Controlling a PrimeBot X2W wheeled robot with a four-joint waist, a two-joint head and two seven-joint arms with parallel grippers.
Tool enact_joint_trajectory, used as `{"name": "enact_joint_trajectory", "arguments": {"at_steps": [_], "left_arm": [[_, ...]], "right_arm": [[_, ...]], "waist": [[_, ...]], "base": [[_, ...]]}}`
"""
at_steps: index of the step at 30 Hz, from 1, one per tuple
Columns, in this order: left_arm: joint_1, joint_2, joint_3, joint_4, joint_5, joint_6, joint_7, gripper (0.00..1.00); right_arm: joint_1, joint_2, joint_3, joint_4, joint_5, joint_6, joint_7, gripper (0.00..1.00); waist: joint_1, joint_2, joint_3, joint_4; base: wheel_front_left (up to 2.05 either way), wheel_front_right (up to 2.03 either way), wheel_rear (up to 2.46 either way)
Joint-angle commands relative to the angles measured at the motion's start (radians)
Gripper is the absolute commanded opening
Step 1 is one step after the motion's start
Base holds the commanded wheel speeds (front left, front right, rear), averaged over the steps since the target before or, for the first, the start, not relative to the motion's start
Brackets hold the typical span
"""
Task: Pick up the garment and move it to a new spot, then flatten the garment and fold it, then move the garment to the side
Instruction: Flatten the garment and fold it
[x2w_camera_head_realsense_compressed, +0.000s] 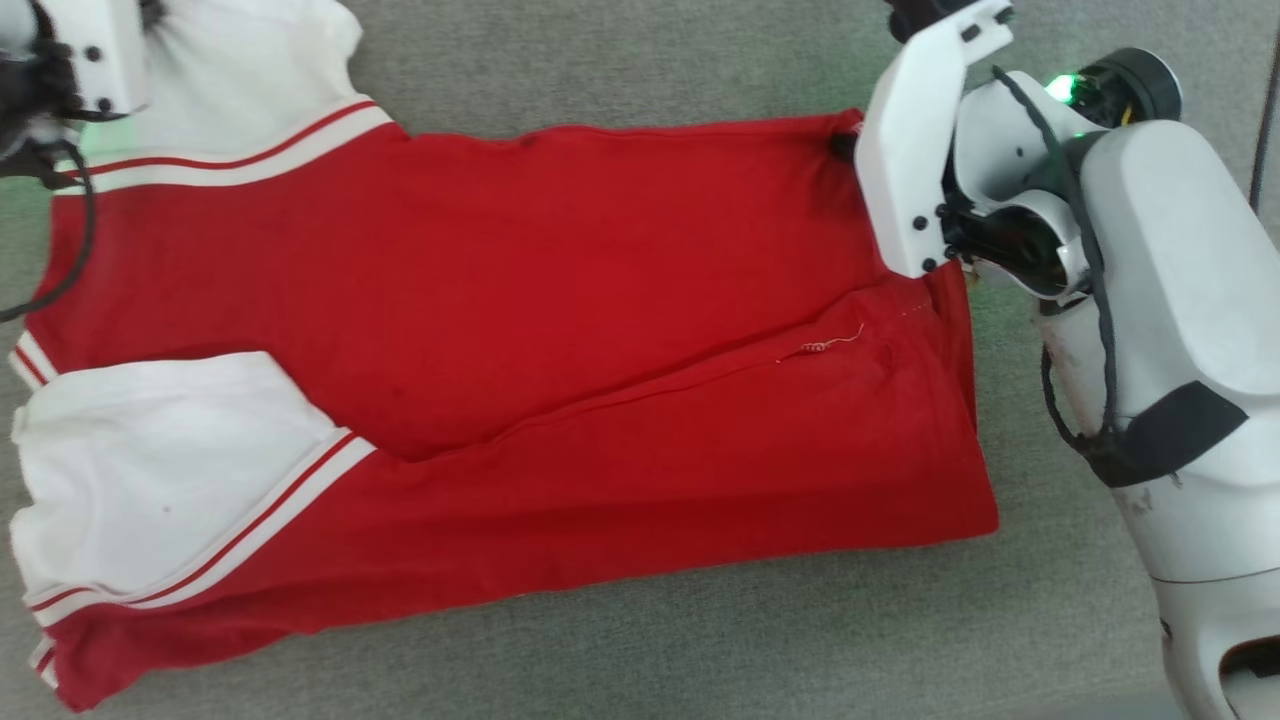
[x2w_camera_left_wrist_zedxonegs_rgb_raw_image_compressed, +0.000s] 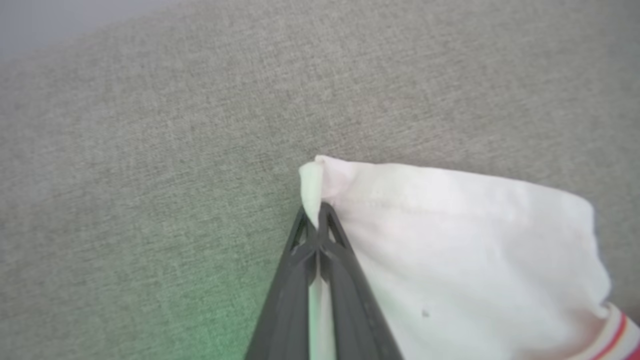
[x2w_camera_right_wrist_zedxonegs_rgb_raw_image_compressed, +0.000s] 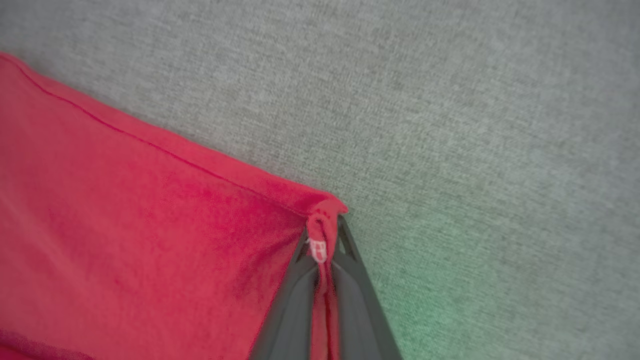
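The garment (x2w_camera_head_realsense_compressed: 520, 300), a red shirt with white sleeves and red-and-white striped trim, lies spread on grey fabric with its near side folded over the middle. In the left wrist view my left gripper (x2w_camera_left_wrist_zedxonegs_rgb_raw_image_compressed: 316, 220) is shut on the corner of a white sleeve (x2w_camera_left_wrist_zedxonegs_rgb_raw_image_compressed: 450, 240), which pokes up between the fingertips. The right wrist view has my right gripper (x2w_camera_right_wrist_zedxonegs_rgb_raw_image_compressed: 322, 235) shut on the red far corner of the garment (x2w_camera_right_wrist_zedxonegs_rgb_raw_image_compressed: 150, 240) at its hem. In the head view the right wrist (x2w_camera_head_realsense_compressed: 930, 150) sits over that top right corner and the left wrist (x2w_camera_head_realsense_compressed: 70, 50) over the top left sleeve.
Grey woven fabric (x2w_camera_head_realsense_compressed: 640, 640) covers the surface all around the garment. My pale right forearm (x2w_camera_head_realsense_compressed: 1180, 350) with a dark cable runs down the right side. Free room lies above and below the shirt.
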Motion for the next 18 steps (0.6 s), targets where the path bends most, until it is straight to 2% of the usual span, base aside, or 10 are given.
{"name": "enact_joint_trajectory", "arguments": {"at_steps": [1, 5, 10, 18], "left_arm": [[0.011, -0.019, -0.012, 0.006, -0.001, -0.010, -0.001, 0.00], [-0.007, -0.024, -0.003, 0.014, -0.016, -0.022, -0.012, 0.00], [0.000, -0.032, -0.009, 0.002, -0.033, -0.031, 0.026, 0.00], [0.042, -0.008, -0.024, -0.100, -0.066, -0.029, 0.102, 0.00]], "right_arm": [[0.035, -0.010, 0.002, 0.019, 0.001, -0.001, 0.004, 0.00], [0.055, -0.039, -0.024, -0.017, 0.004, -0.001, -0.024, 0.00], [0.114, -0.069, -0.066, -0.076, 0.010, -0.001, -0.066, 0.00], [0.242, -0.147, -0.126, -0.218, 0.017, -0.001, -0.083, 0.00]], "waist": [[0.0000, 0.0000, -0.014, 0.014], [0.0000, 0.0000, -0.044, 0.041], [0.0000, 0.0000, -0.095, 0.079], [0.0000, 0.0000, -0.184, 0.137]], "base": [[0.00, 0.00, 0.00], [0.00, 0.00, 0.00], [0.00, 0.00, 0.00], [0.00, 0.00, 0.00]]}}
